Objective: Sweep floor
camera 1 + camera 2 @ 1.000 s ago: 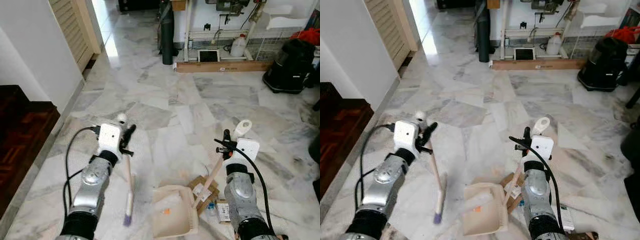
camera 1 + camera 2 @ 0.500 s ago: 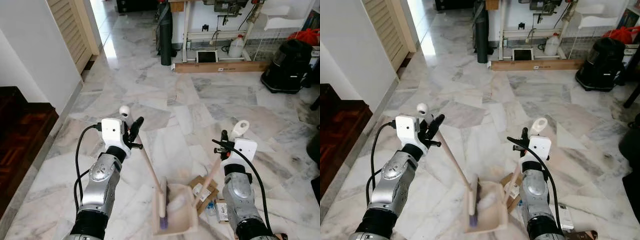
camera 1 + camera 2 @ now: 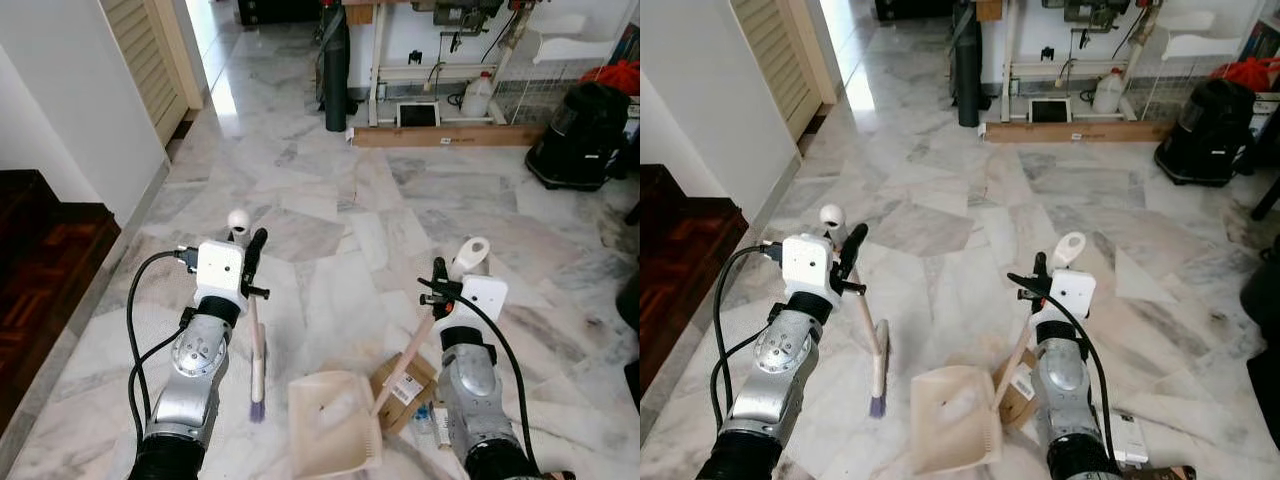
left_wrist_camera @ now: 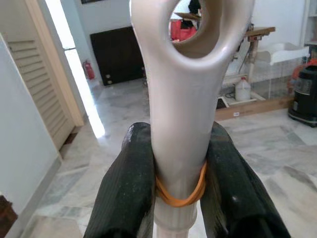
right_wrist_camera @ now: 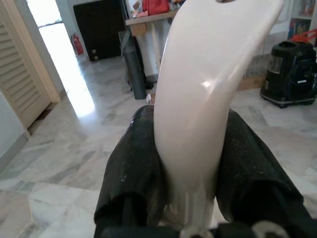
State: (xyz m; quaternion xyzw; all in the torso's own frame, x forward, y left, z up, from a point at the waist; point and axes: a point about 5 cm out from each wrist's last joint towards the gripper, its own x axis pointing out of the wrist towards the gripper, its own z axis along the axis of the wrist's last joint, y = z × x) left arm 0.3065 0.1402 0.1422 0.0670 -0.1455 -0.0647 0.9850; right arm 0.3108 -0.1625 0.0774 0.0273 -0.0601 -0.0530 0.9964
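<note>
While the left gripper [image 3: 252, 262] clamps the broom [image 3: 257, 360] handle and the right gripper [image 3: 437, 290] clamps the dustpan [image 3: 330, 435] handle, the broom's long axis runs down toward the robot, its bristles on the marble floor [image 3: 330, 250] just left of the dustpan's open mouth.

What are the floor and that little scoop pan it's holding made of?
The floor looks like polished marble: grey-veined slabs with glare from the doorway. The dustpan, held by the right gripper, seems cream moulded plastic, smooth and slightly glossy, though that is only a guess.
</note>
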